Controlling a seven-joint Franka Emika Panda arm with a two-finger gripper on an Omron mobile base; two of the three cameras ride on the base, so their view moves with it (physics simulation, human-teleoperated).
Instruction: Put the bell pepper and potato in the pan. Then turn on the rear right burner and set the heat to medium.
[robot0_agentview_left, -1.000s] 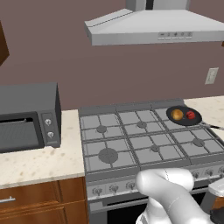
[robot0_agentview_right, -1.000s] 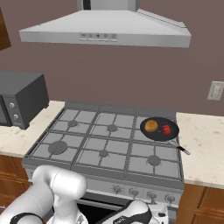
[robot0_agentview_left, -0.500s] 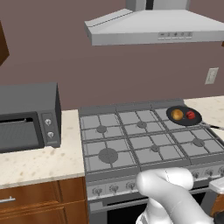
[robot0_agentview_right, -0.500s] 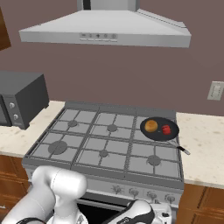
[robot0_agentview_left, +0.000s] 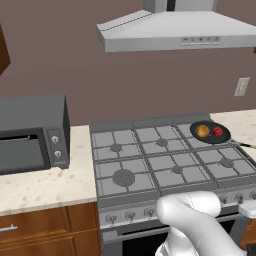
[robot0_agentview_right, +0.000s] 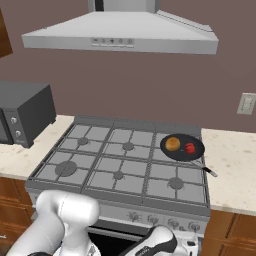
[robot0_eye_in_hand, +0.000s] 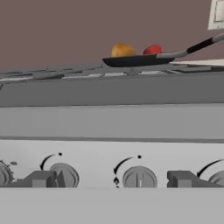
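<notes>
The black pan (robot0_agentview_left: 210, 140) (robot0_agentview_right: 181, 154) rests on the stove's rear right burner, handle pointing toward the front right. Inside it lie the golden-brown potato (robot0_agentview_left: 202, 131) (robot0_agentview_right: 172, 144) on the left and the red bell pepper (robot0_agentview_left: 218, 131) (robot0_agentview_right: 190, 148) on the right. In the hand view, the pan (robot0_eye_in_hand: 135, 61) shows edge-on above the stove, with the potato (robot0_eye_in_hand: 122, 50) and the bell pepper (robot0_eye_in_hand: 152, 50) poking over its rim. My gripper (robot0_eye_in_hand: 113, 179) hangs low in front of the stove's control panel, open and holding nothing. A round knob (robot0_eye_in_hand: 139, 178) sits between its fingertips (robot0_eye_in_hand: 43, 178), closer to the right one.
More knobs (robot0_eye_in_hand: 63, 176) line the grey front panel on either side. A dark microwave (robot0_agentview_left: 30, 132) (robot0_agentview_right: 22, 112) stands on the left counter. A steel hood (robot0_agentview_left: 175, 32) hangs above the stove, and a wall outlet (robot0_agentview_left: 242, 86) is at the right.
</notes>
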